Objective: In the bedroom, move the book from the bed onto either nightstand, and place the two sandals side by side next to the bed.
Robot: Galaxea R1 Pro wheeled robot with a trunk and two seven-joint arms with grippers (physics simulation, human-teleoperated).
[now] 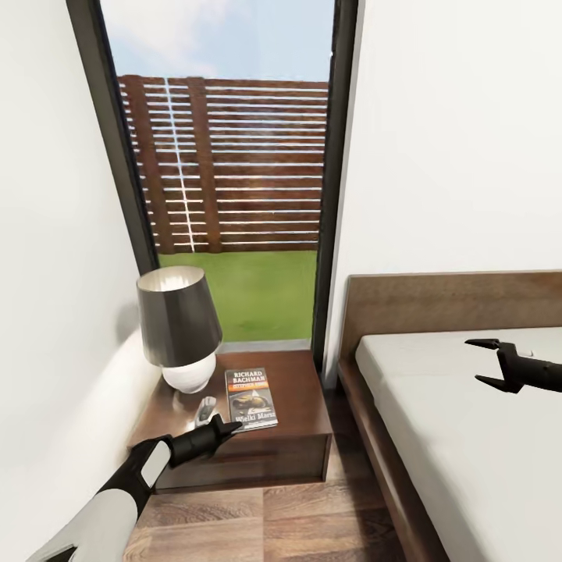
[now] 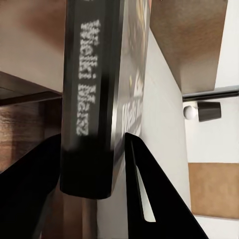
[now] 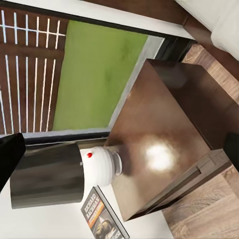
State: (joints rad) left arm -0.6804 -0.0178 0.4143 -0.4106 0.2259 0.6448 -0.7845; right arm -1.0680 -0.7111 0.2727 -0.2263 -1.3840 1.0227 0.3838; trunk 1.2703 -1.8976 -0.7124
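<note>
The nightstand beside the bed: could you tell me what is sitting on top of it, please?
On the nightstand: a lamp, with the left gripper holding the book above the nightstand. The wood around the lamp is in plain view.

At my ten o'clock I see a table lamp with a dark, glossy tapered shade on a round white base; a small red dot marks that base. At twelve o'clock a tall dark-framed window shows a slatted brown fence, a strip of green grass and pale blue sky. White walls stand either side
</note>
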